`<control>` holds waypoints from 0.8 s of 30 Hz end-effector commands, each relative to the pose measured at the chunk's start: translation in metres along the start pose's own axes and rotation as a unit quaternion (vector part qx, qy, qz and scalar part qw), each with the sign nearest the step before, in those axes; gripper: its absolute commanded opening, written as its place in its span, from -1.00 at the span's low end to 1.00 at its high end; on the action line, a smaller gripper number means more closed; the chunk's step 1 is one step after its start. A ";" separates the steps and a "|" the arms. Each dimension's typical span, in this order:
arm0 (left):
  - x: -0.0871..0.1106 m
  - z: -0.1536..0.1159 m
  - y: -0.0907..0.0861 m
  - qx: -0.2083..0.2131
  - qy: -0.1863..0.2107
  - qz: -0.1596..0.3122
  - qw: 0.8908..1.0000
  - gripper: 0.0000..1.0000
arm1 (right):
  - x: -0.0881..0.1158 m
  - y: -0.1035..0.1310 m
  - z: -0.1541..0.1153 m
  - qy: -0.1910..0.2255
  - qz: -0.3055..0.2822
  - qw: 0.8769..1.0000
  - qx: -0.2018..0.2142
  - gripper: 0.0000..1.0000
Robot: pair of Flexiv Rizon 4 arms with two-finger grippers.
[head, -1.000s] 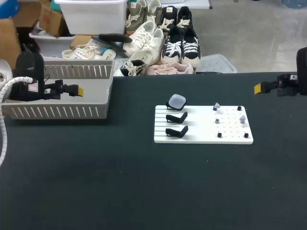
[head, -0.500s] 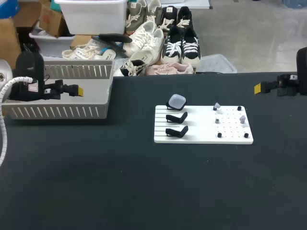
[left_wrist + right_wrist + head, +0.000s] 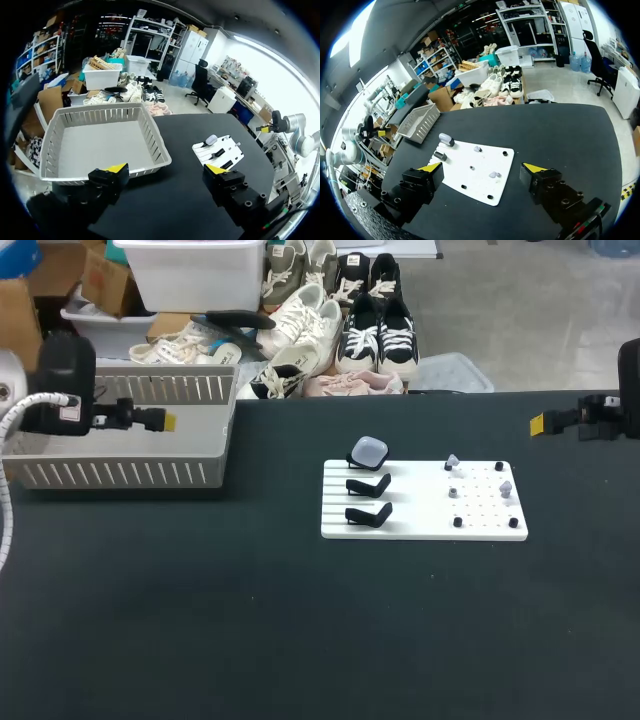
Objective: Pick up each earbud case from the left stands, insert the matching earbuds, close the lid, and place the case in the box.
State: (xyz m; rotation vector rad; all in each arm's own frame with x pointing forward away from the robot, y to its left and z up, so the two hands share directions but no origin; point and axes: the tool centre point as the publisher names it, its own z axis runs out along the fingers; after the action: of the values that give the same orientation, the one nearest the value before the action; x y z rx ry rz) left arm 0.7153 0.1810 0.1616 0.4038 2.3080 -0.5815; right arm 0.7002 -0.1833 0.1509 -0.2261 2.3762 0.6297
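Note:
A pale lavender earbud case (image 3: 368,451) sits on the farthest of three black stands at the left of a white board (image 3: 420,525). The two nearer stands (image 3: 368,485) hold nothing. Loose earbuds (image 3: 452,461) (image 3: 505,487) rest among black pegs on the board's right half. My left gripper (image 3: 165,423) hangs open over the grey basket (image 3: 130,475), well left of the board. My right gripper (image 3: 537,424) stands open at the table's far right. The left wrist view shows my left gripper (image 3: 167,169) empty, the case (image 3: 211,140) far ahead. In the right wrist view my right gripper (image 3: 483,167) is empty, with the case (image 3: 445,139) and earbuds (image 3: 494,175) ahead.
The slatted basket (image 3: 155,142) stands at the table's far left corner and has nothing in it. The board (image 3: 480,182) lies flat near the middle of the black table. Wide bare tabletop lies in front of both.
My left arm has shifted slightly toward the far side above the basket. The right arm, the case and the earbuds have kept still.

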 end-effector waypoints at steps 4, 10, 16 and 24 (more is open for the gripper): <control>-0.024 0.015 -0.004 0.043 -0.024 0.086 0.995 1.00 | 0.000 -0.001 0.000 0.000 -0.001 1.000 -0.002 1.00; -0.046 0.022 -0.019 0.124 -0.039 0.188 0.974 1.00 | 0.000 -0.001 0.000 0.000 -0.001 1.000 -0.002 1.00; -0.058 0.037 -0.029 0.177 -0.036 0.250 0.951 1.00 | 0.000 -0.001 0.000 0.000 -0.001 1.000 -0.002 1.00; -0.063 0.063 -0.049 0.245 -0.023 0.343 0.907 1.00 | 0.000 -0.001 0.000 0.000 -0.001 1.000 -0.002 1.00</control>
State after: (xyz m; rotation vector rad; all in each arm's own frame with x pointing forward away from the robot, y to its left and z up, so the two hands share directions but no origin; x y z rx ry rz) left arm 0.7597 0.1070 0.1864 1.1878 1.8657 -0.6377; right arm 0.7002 -0.1833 0.1508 -0.2260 2.3763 0.6297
